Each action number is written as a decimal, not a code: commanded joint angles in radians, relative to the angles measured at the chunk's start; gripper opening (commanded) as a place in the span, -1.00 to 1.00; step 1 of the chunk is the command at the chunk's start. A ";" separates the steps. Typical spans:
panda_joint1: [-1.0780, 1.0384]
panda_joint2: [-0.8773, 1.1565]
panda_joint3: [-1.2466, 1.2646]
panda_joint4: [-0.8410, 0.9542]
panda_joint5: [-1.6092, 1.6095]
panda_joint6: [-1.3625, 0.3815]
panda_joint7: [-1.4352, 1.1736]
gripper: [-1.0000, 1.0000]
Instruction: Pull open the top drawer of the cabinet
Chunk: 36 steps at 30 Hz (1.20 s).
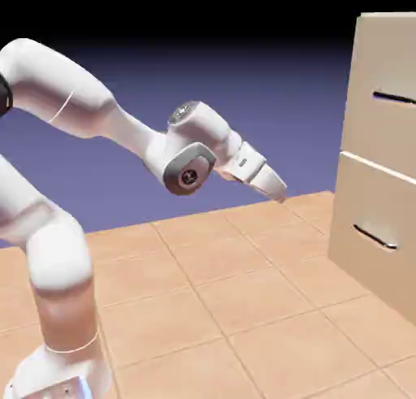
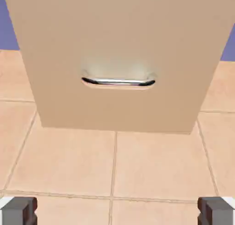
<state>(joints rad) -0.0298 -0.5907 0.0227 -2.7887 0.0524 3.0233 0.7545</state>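
The beige cabinet stands at the exterior view's right edge. Its top drawer is flush, with a slim dark handle. Below a thin seam sits the lower drawer with its own handle. My gripper hangs in the air left of the cabinet, well apart from it, about level with the seam and pointing down towards the cabinet. In the hand view the gripper is open, its fingertips far apart with nothing between them. That view shows the cabinet front and only the lower handle.
The tan tiled floor stretches between my arm's base and the cabinet. The white arm arches in from the left. In the hand view, tiles lie between the fingertips and the cabinet's foot.
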 commanded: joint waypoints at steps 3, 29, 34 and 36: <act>-0.104 -0.052 0.057 0.053 0.131 -0.034 0.033 0.00; -1.005 -0.498 0.546 0.513 1.261 -0.328 0.324 0.00; -1.179 -0.584 0.640 0.602 1.479 -0.385 0.379 0.00; -1.248 -0.618 0.678 0.637 1.566 -0.407 0.402 0.00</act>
<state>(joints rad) -1.2780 -1.2091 0.7004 -2.1515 1.6181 2.6159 1.1561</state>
